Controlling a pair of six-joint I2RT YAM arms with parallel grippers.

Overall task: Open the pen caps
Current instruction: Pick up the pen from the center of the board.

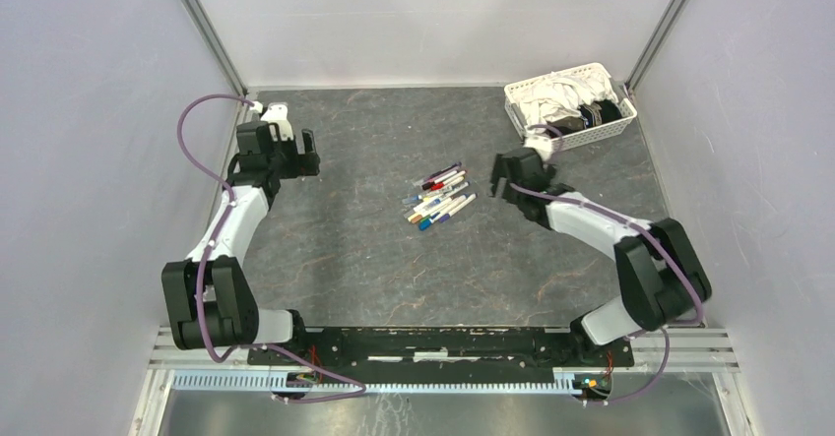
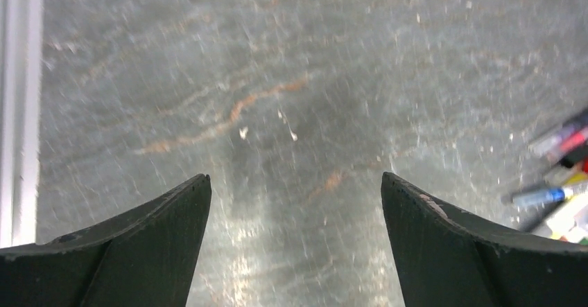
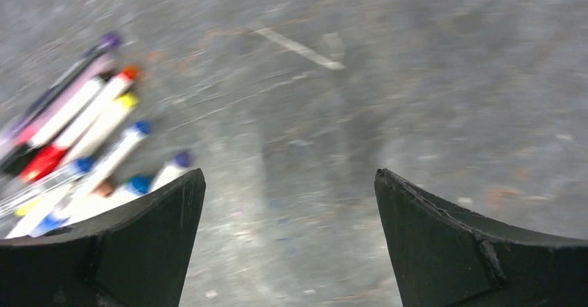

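Grey mottled surface (image 1: 345, 259) carries the pens (image 1: 440, 198) in a bundle at its middle, coloured pen caps (image 3: 129, 73) on their ends. Your left jaws and right jaws stand spread wide and empty, either side of the bundle, not touching it.

Top cam: fixed high, behind arm bases, looks down & fwd over whole table (image 1: 354, 249) from far off. L wrist cam: close to table, looks past L gripper (image 2: 295, 176), pens (image 2: 555, 189) at its right edge. R wrist cam: also close, blurred, looks past R gripper (image 3: 288, 172), pens at its left. All 3 views share the pens & the table around them.
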